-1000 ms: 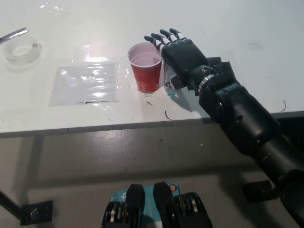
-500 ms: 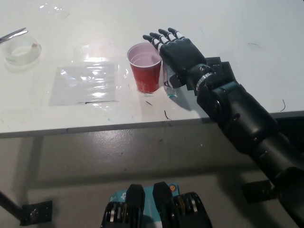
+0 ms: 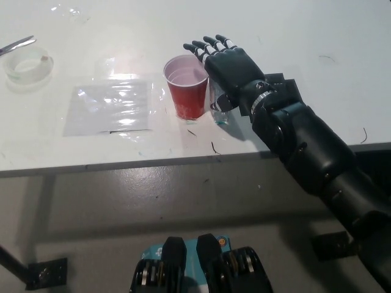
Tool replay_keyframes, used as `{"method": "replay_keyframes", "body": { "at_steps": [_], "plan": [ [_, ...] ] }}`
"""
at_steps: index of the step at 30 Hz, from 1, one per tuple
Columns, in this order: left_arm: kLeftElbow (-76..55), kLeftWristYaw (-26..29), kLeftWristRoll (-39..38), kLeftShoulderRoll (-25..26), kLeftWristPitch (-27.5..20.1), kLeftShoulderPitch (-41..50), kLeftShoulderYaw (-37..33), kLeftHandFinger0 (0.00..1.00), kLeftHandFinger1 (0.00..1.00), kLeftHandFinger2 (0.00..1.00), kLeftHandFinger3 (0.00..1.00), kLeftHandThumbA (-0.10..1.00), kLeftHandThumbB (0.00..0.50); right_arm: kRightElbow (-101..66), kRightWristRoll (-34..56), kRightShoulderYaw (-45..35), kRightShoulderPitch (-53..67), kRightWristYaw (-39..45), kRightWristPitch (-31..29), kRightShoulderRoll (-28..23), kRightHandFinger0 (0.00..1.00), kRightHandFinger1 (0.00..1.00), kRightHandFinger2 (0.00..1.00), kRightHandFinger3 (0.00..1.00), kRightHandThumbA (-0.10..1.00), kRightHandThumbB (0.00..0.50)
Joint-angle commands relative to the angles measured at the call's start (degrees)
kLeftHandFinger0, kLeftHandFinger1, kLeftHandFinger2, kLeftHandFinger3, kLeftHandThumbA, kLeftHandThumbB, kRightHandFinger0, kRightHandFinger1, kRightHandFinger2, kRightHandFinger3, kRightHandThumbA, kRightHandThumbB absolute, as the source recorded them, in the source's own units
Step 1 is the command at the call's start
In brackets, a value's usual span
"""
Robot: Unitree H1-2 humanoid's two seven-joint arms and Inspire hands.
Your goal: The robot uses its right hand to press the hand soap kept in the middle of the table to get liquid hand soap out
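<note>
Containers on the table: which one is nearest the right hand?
The soap bottle. It stands right under the black right hand, whose fingers reach over the red cup's rim. The clear round dish sits far off at the table's left end.

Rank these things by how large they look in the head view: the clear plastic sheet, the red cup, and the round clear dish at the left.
1. Clear plastic sheet, clearly the largest.
2. Red cup.
3. Round clear dish, looking only slightly smaller than the cup; it lies farther from the camera, so this ranking is unsure.

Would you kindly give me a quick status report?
Right hand open, flat over soap bottle. Bottle mostly hidden beneath it. Red cup close beside. Left hand out of view.
</note>
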Motion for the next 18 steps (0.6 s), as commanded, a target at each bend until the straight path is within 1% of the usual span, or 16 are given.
{"method": "replay_keyframes", "body": {
  "at_steps": [1, 2, 3, 4, 6, 7, 10, 12, 15, 16, 18],
  "plan": [
    [-1.1, -1.08, -0.16, 2.48, -2.03, -2.13, 0.19, 0.0, 0.0, 0.09, 0.34, 0.97, 0.086, 6.63, 1.02, 2.5, 3.18, 5.35, -0.82, 1.01, 1.0, 1.0, 1.0, 1.0, 1.0, 0.449],
    [-1.1, -0.98, -0.18, 2.46, -1.92, -2.17, 0.23, 0.0, 0.0, 0.09, 0.34, 0.97, 0.086, 7.14, 0.41, 2.97, 3.21, 4.5, -1.12, 1.09, 1.0, 1.0, 1.0, 1.0, 1.0, 0.462],
    [-1.3, -0.81, -0.14, 2.65, -1.68, -2.28, 0.33, 0.0, 0.0, 0.09, 0.34, 0.97, 0.088, 7.92, 0.35, 3.16, 2.87, 3.97, -1.45, 1.33, 1.0, 1.0, 1.0, 1.0, 1.0, 0.466],
    [-1.2, -0.71, -0.86, 2.62, -1.09, -2.45, 0.54, 0.0, 0.01, 0.11, 0.37, 0.96, 0.094, 8.67, -0.75, 3.92, 3.19, 1.77, -1.34, 1.61, 1.0, 1.0, 1.0, 1.0, 1.0, 0.482],
    [-1.2, -0.91, -0.37, 2.83, -1.35, -2.31, 0.37, 0.0, 0.0, 0.1, 0.37, 0.98, 0.086, 9.45, -0.51, 4.29, 3.25, 0.9, -1.82, 1.78, 1.0, 1.0, 1.0, 1.0, 1.0, 0.483],
    [-1.42, -0.6, -0.31, 2.75, -1.13, -2.3, 0.42, 0.0, 0.01, 0.12, 0.38, 0.98, 0.081, 10.24, -0.59, 4.49, 3.28, 0.05, -2.24, 1.87, 1.0, 1.0, 1.0, 1.0, 1.0, 0.487],
    [-1.47, -0.97, -0.65, 2.83, -0.9, -2.03, 0.35, 0.0, 0.02, 0.14, 0.41, 0.98, 0.097, 11.16, -0.56, 4.63, 3.26, -1.1, -2.81, 2.01, 1.0, 1.0, 1.0, 1.0, 1.0, 0.469],
    [-1.33, -0.71, 0.14, 2.83, -1.33, -2.07, 0.24, 0.0, 0.01, 0.13, 0.39, 0.99, 0.098, 11.41, -0.59, 4.67, 3.23, -1.33, -2.81, 2.08, 1.0, 1.0, 1.0, 1.0, 1.0, 0.477],
    [-1.37, -0.73, -0.38, 2.52, -1.33, -2.02, 0.43, 0.0, 0.01, 0.13, 0.39, 0.98, 0.1, 12.13, -0.69, 4.84, 3.1, -1.97, -3.09, 2.19, 1.0, 1.0, 1.0, 1.0, 1.0, 0.476],
    [-1.29, -0.99, -0.98, 2.47, -1.35, -2.11, 0.55, 0.0, 0.0, 0.12, 0.38, 0.98, 0.082, 12.05, -0.95, 5.05, 3.11, -2.0, -2.86, 2.14, 1.0, 1.0, 1.0, 1.0, 1.0, 0.482],
    [-1.3, -0.57, -0.26, 2.32, -1.46, -2.0, 0.42, 0.0, 0.0, 0.11, 0.37, 0.99, 0.078, 12.1, -0.75, 5.0, 3.29, -2.21, -2.96, 2.11, 1.0, 1.0, 1.0, 1.0, 1.0, 0.485]
  ]
}}
